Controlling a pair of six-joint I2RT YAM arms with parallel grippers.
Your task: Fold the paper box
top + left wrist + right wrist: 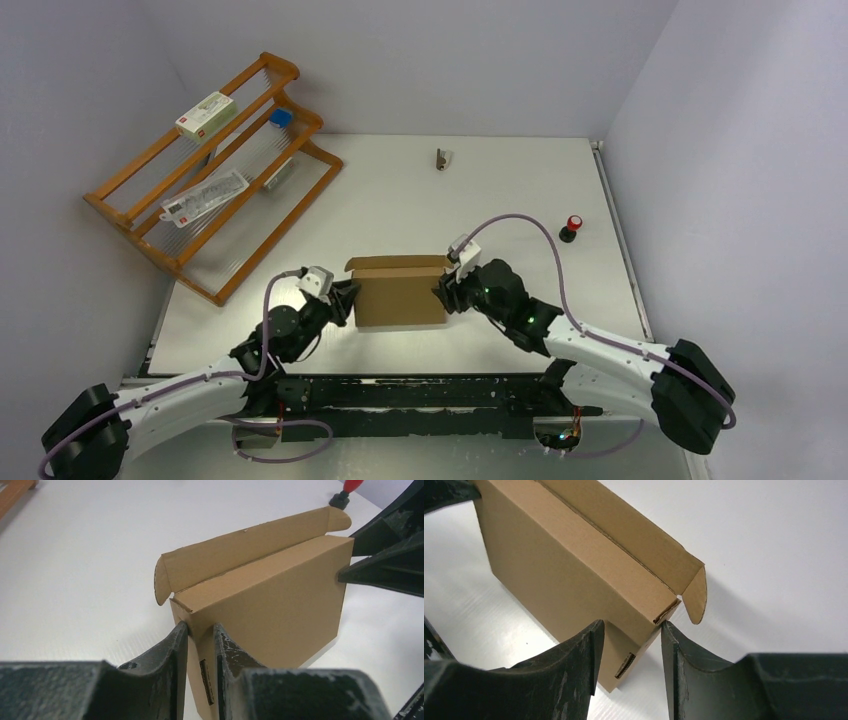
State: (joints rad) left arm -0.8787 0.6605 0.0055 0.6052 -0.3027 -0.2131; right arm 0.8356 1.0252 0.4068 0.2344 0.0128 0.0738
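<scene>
Left gripper (199, 626) right up close: its fingers (170, 650) stood narrowly parted, pinching the near end of the paper box (398, 298), cardboard pressed on both sides; the box stood upright on a long edge on the white table (400, 190), mid-table, between the two arms; its top flap (240, 550) hung open, leaning back; over on the other end the right gripper (630, 622) straddled the corner, jaws about half apart, tips at the cardboard, though a real squeeze could not be told; a wooden rack (215, 170) sat far left, a red-topped knob (572, 225) far right.
</scene>
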